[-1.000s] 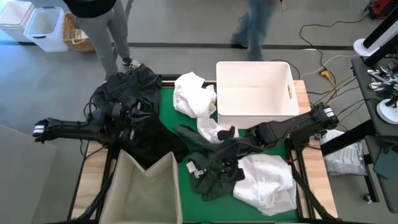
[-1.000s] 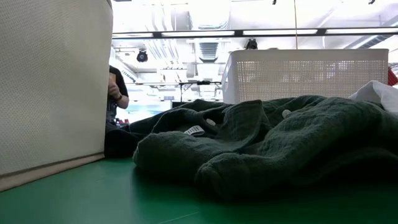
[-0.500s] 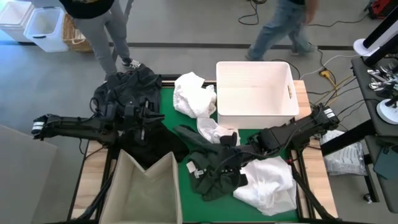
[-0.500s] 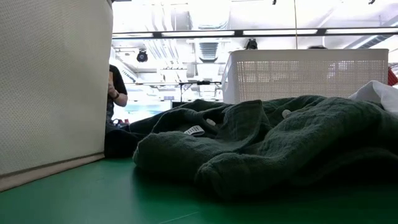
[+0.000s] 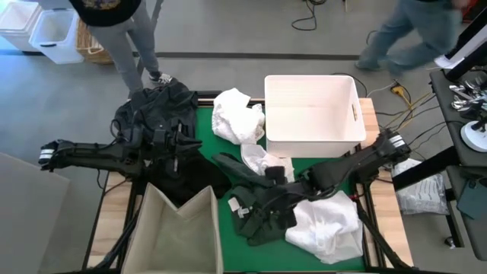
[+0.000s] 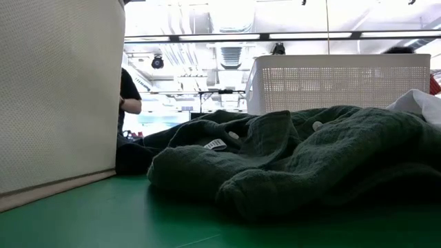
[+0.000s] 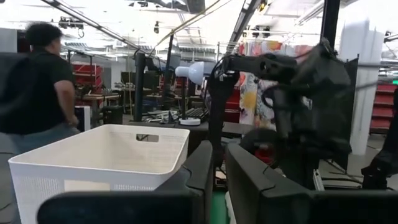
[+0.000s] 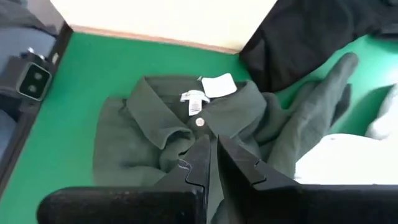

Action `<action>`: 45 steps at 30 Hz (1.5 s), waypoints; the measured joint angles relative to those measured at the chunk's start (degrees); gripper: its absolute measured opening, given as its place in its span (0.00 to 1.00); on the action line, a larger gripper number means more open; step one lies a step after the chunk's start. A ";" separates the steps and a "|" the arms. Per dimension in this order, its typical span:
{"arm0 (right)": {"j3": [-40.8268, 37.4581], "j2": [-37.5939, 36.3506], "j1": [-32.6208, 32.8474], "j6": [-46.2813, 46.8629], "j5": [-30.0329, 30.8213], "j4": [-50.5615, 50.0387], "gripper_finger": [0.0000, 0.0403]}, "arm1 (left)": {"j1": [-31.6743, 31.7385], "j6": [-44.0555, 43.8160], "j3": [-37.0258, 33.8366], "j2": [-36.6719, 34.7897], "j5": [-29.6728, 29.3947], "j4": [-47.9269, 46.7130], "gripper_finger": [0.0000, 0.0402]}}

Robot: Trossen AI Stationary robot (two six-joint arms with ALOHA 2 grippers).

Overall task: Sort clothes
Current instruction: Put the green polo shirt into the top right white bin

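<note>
High view: right gripper (image 5: pixel 268 181) hovers over dark green shirt (image 5: pixel 259 209).

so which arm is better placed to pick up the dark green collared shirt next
Right. The right gripper hangs directly above the dark green collared shirt, fingers nearly closed. The left gripper sits across the table over black clothes.

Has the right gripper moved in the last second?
Yes. In the high view the right gripper has turned slightly over the dark green shirt.
</note>
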 joint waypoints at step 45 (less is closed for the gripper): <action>-0.94 17.85 -0.64 -1.09 8.63 12.08 0.56 | 0.01 2.97 0.00 -2.46 -4.04 1.83 0.06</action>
